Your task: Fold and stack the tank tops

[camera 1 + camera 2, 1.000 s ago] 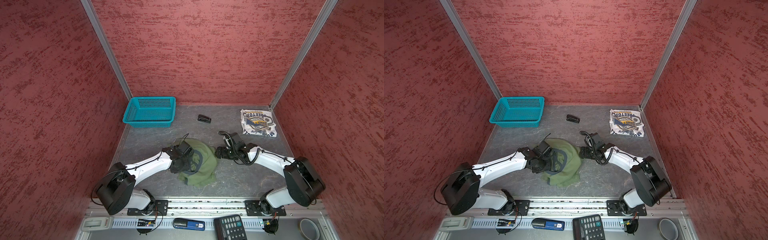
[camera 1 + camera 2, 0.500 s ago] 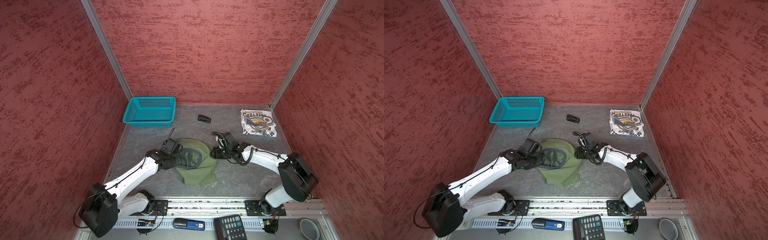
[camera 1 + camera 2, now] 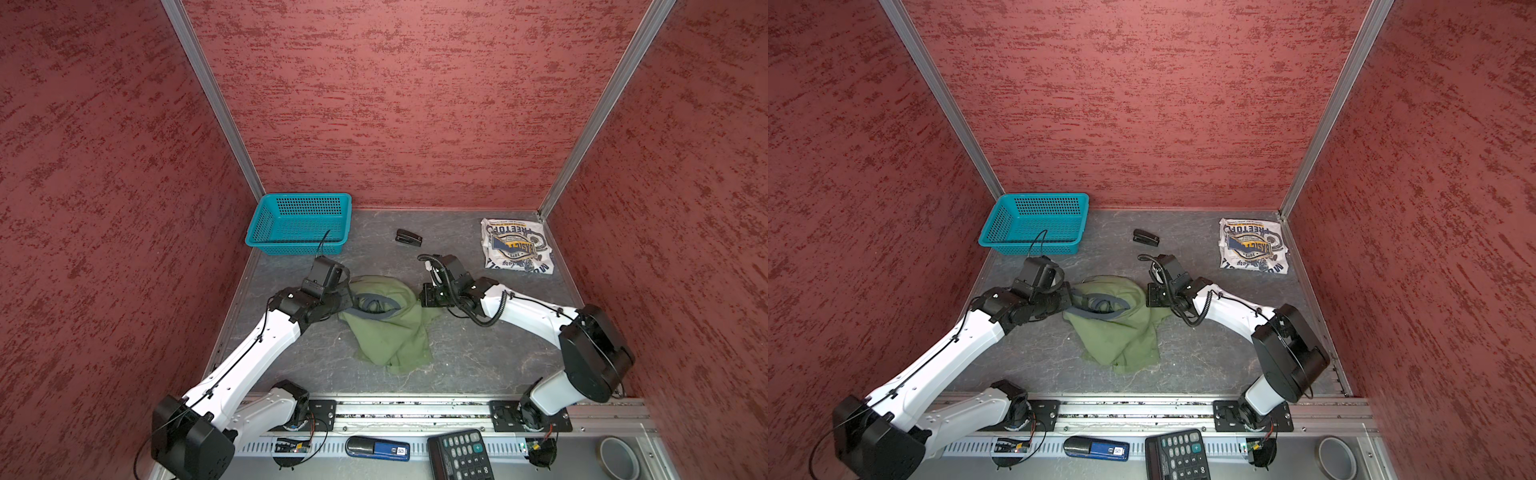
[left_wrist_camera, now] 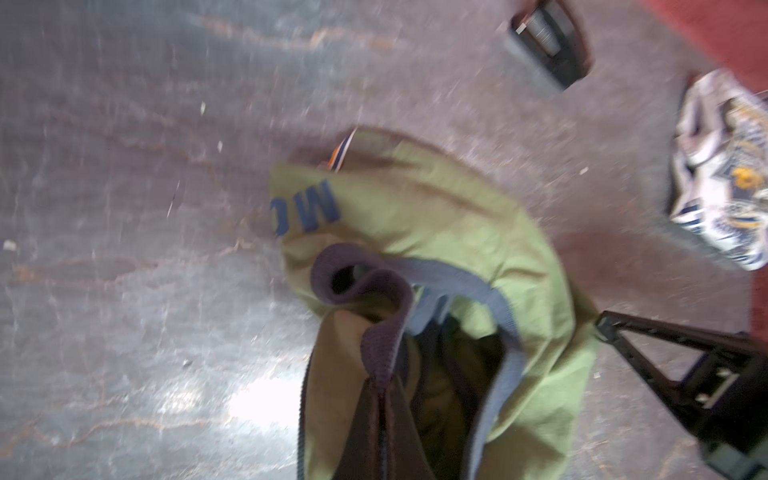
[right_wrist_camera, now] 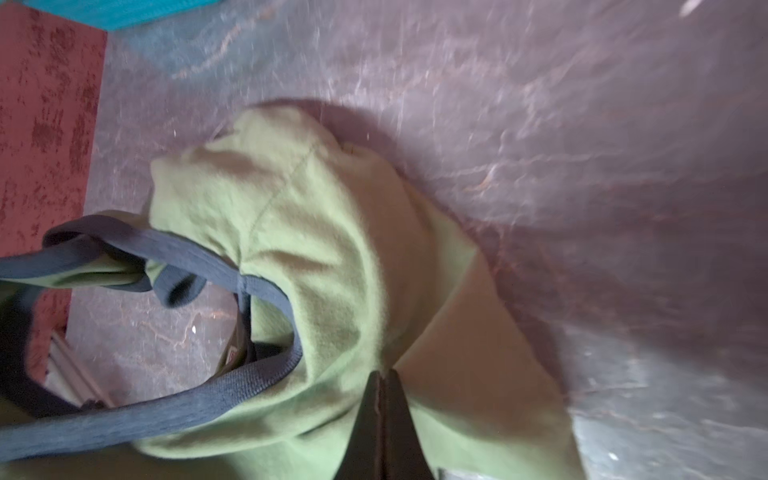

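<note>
You have the left gripper [image 4: 380, 401] clamped on the mid-table olive tank top [image 3: 395, 332] at its 9 o'clock, the right gripper [image 5: 380, 395] at 3 o'clock; the white tank top [image 3: 515, 245] lies toward 2 o'clock.

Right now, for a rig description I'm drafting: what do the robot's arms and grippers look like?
The left arm and right arm have glossy white link shells and bulky black joint housings. Thin black cables run along both; a coiled black cord loops at the right wrist. The left gripper and right gripper have dark, tapering fingers. No markings show.
</note>
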Controlling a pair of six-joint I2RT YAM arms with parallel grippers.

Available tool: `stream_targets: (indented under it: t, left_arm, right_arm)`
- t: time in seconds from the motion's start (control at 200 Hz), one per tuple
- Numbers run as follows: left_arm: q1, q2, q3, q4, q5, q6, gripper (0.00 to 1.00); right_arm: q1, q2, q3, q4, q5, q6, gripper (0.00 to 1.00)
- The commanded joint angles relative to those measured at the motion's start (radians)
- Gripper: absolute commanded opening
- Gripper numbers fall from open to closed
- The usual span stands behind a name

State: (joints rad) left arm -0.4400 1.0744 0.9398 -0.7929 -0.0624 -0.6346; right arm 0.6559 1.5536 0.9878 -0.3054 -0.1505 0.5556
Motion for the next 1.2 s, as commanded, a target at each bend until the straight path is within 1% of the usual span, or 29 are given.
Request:
stream_targets:
  t: [0.0,0.065,0.125,0.195,0.235,0.291,0.336,0.386,0.441,0.511,0.581,0.676,0.726,0.817,0.857,0.952,1.007,1.052,1.107,1.192]
  left_arm:
    - [0.008,0.032,0.1,0.02,0.008,0.061,0.0]
    - [0.007,0.063,0.187,0.02,0.018,0.077,0.0]
    - [0.008,0.102,0.298,0.013,0.037,0.101,0.0]
    - [0.002,0.145,0.459,-0.011,0.044,0.13,0.0]
    - [-0.004,0.154,0.544,-0.012,0.044,0.144,0.0]
    - [-0.011,0.148,0.635,-0.002,0.041,0.162,0.0]
    - [-0.017,0.131,0.676,0.011,0.031,0.174,0.0]
    - [-0.02,0.098,0.688,0.029,0.009,0.18,0.0]
    - [-0.019,0.054,0.662,0.05,-0.013,0.182,0.0]
    - [-0.013,0.001,0.607,0.055,-0.04,0.181,0.0]
    - [0.0,-0.046,0.541,0.029,-0.066,0.177,0.0]
    - [0.04,-0.113,0.433,-0.024,-0.105,0.154,0.0]
    - [0.069,-0.152,0.367,-0.051,-0.127,0.138,0.0]
    - [0.15,-0.221,0.256,-0.112,-0.166,0.104,0.0]
    - [0.191,-0.249,0.211,-0.134,-0.17,0.093,0.0]
    - [0.294,-0.314,0.114,-0.156,-0.115,0.092,0.0]
    - [0.339,-0.343,0.074,-0.157,-0.077,0.095,0.0]
    - [0.374,-0.358,0.05,-0.158,-0.053,0.1,0.0]
    - [0.402,-0.365,0.036,-0.161,-0.024,0.107,0.0]
    - [0.438,-0.361,0.03,-0.163,0.012,0.12,0.0]
  right_arm:
    - [0.006,-0.078,0.077,-0.079,0.144,-0.042,0.0]
    - [0.003,-0.095,0.136,-0.148,0.22,-0.07,0.0]
    - [0.002,-0.157,0.213,-0.217,0.308,-0.107,0.0]
    - [0.0,-0.207,0.349,-0.295,0.413,-0.168,0.0]
    - [0.001,-0.229,0.431,-0.33,0.452,-0.199,0.0]
    - [0.001,-0.253,0.543,-0.37,0.474,-0.23,0.0]
    - [0.001,-0.269,0.618,-0.391,0.48,-0.24,0.0]
    - [0.001,-0.285,0.667,-0.399,0.465,-0.247,0.0]
    - [0.001,-0.295,0.679,-0.397,0.425,-0.248,0.0]
    - [0.001,-0.3,0.629,-0.376,0.372,-0.23,0.0]
    - [0.0,-0.297,0.519,-0.324,0.324,-0.215,0.0]
    - [0.001,-0.277,0.364,-0.256,0.25,-0.162,0.2]
    - [0.001,-0.265,0.275,-0.2,0.185,-0.129,0.27]
    - [0.002,-0.23,0.115,-0.08,0.06,-0.047,0.41]
    - [0.003,-0.206,0.054,-0.032,0.021,-0.014,0.48]
    - [0.009,-0.139,-0.06,0.066,-0.043,0.063,0.58]
    - [0.018,-0.106,-0.102,0.116,-0.073,0.097,0.62]
    - [0.026,-0.045,-0.12,0.135,-0.079,0.118,0.65]
    - [0.031,-0.005,-0.133,0.156,-0.098,0.14,0.66]
    - [0.04,0.027,-0.164,0.232,-0.162,0.183,0.66]
